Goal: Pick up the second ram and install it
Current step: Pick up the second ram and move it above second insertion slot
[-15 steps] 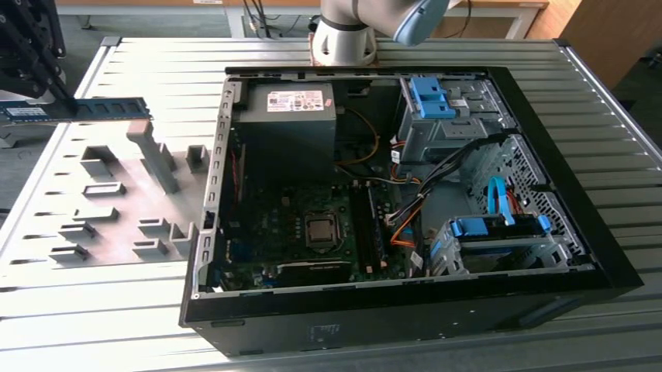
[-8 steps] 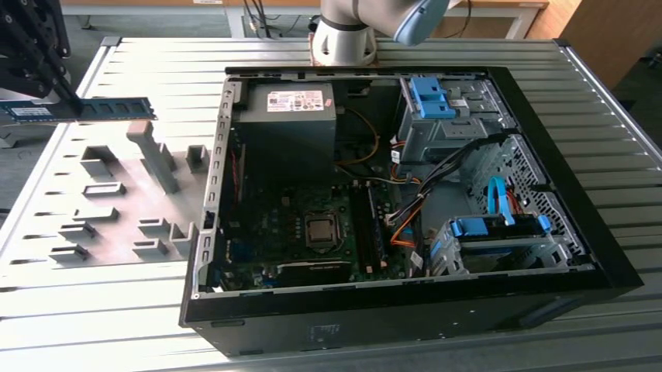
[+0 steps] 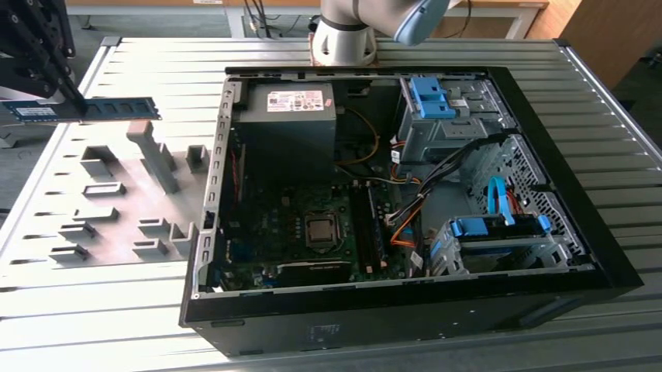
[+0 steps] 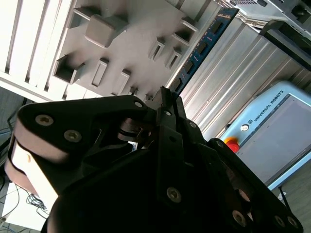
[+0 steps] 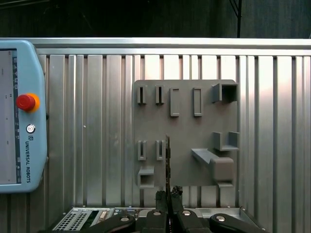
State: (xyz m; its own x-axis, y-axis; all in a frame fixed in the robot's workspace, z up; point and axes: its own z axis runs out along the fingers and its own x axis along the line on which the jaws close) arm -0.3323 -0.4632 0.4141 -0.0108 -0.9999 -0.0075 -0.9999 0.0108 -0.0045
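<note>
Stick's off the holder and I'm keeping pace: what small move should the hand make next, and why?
Probably carry it toward the exterior view's right: the hand holds the second ram clear above the grey holder plate, while the memory slots lie inside the open computer case.

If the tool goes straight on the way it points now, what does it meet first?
Probably the grey holder plate: the tool points at it, and the second ram it holds would touch first; depth is unclear.
</note>
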